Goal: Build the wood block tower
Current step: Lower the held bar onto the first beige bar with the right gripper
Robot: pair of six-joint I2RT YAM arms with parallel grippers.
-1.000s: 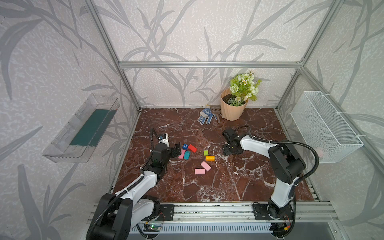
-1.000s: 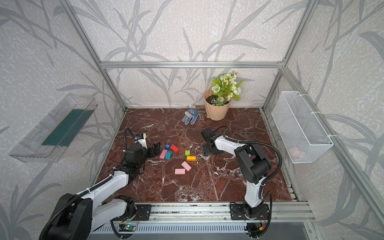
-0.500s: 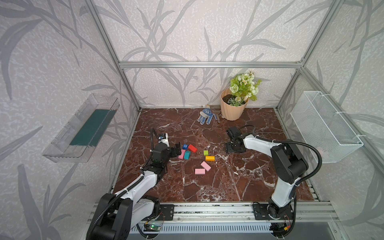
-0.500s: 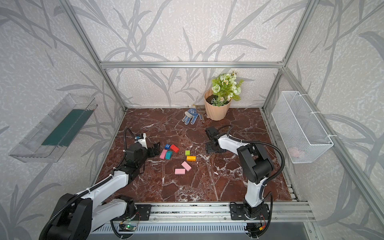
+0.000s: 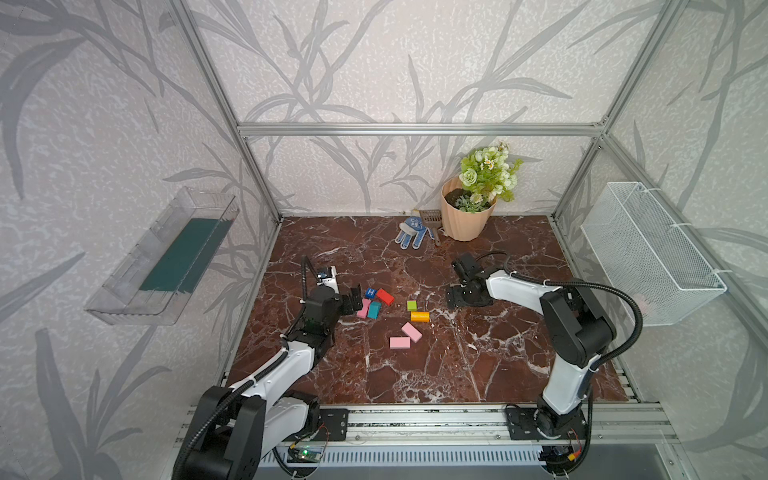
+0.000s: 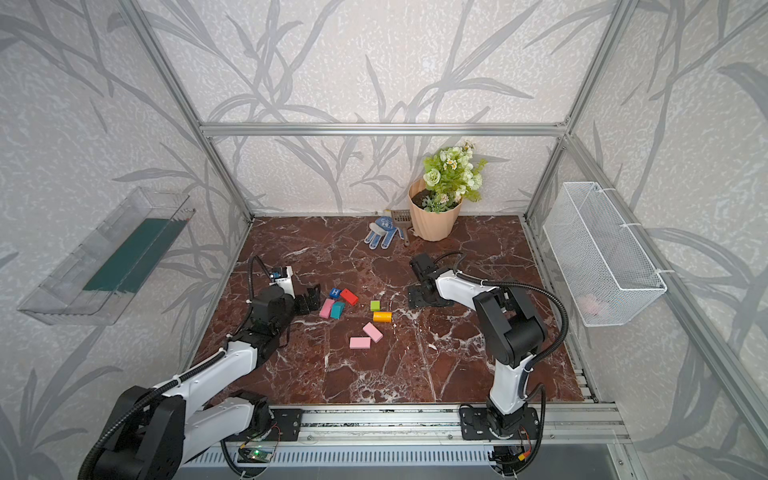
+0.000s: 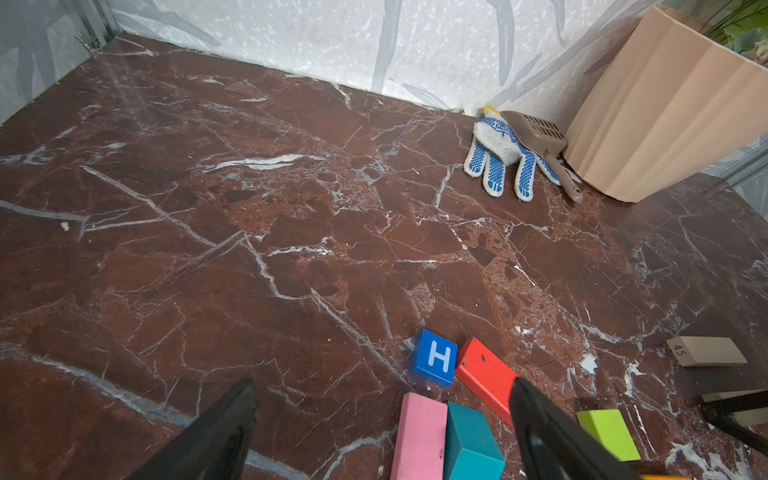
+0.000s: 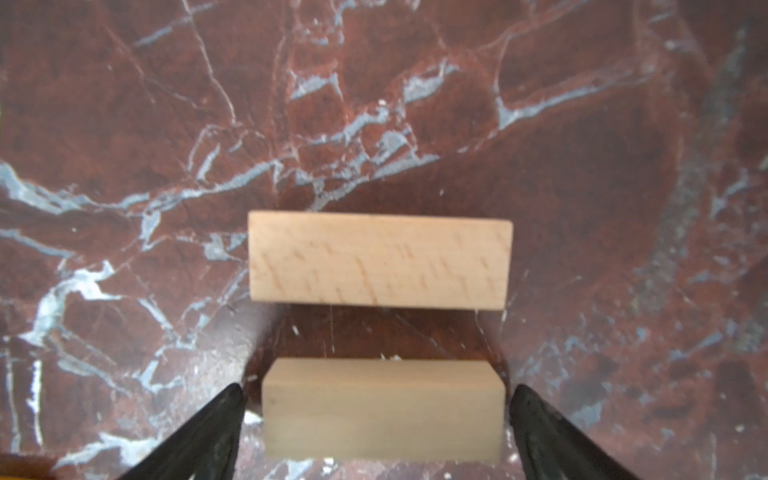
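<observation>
**Figure: opening stage of the tower.** In both top views no tower stands yet; the wood blocks lie singly on the table [image 5: 478, 374].

Take the lime green block [image 5: 412, 306] as the dial's centre:
- **5 o'clock:** the orange block [image 5: 419, 316], just beside it.
- **6 o'clock:** a pair of pink blocks [image 5: 411, 332].
- **9 to 10 o'clock:** the red block [image 5: 385, 296], blue cube [image 5: 370, 293], teal block [image 5: 374, 309] and a third pink block [image 5: 364, 308] in a cluster, with the left claw [image 5: 355, 297] just beyond them.
- **3 o'clock:** the right claw [image 5: 468, 297], pointing down at the table and hiding what lies beneath it.

**Right wrist view.** Two tan blocks lie flat and parallel, the farther [image 8: 380, 259] and the nearer [image 8: 382, 409], with a strip of table between them. The right claw [image 8: 376, 390] is released. Its fingers [image 8: 216, 428] stand off either end of the nearer tan block and grip nothing.

**Left wrist view.** The left claw [image 7: 382, 384] is likewise spread wide and empty (the pink and teal blocks lie between its fingers; whether it touches them cannot be told).

**Reading.** The step in hand appears to be the laying of a base from the two tan blocks. The next move probably calls for the right claw to close on the nearer block. A coloured block would then be fetched from the 9 o'clock side and set squarely across both tan blocks.
</observation>
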